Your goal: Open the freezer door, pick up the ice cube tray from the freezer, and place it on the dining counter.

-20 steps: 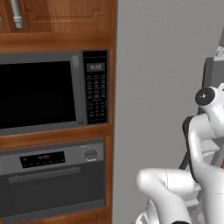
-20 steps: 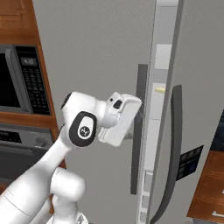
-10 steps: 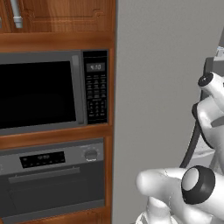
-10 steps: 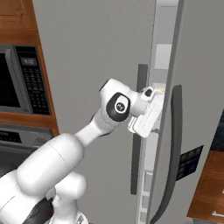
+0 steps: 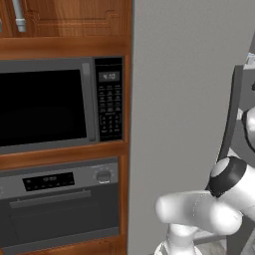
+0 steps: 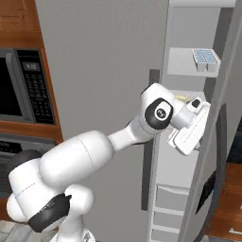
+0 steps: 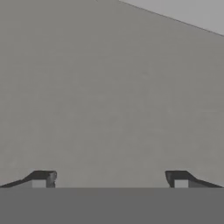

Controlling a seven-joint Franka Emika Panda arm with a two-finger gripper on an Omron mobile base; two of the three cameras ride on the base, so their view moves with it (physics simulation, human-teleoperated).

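The freezer [image 6: 186, 156] stands partly open, its grey shelves showing. Its door [image 6: 230, 90], a light-grey panel with a dark bar handle [image 6: 220, 142], is swung out at an angle on the right. The pale blue ice cube tray [image 6: 205, 57] sits on an upper shelf, above my hand. My gripper [image 6: 197, 134] reaches into the gap, up against the door's inner face. In the hand view the gripper [image 7: 109, 178] is open, its fingertips [image 7: 43, 177] wide apart with nothing between them, facing a flat grey surface. The dining counter is out of view.
The fridge's other grey front [image 5: 179, 124] stays closed, with a dark bar handle [image 6: 152, 142]. Left of it, a black microwave [image 5: 50, 104] sits in wood cabinetry above a built-in oven [image 5: 60, 204]. My white arm [image 6: 94, 151] crosses in front of the closed front.
My arm has stretched to the right into the gap, and the freezer door has swung wider. The shelves and the tray now show. The jaws stay open.
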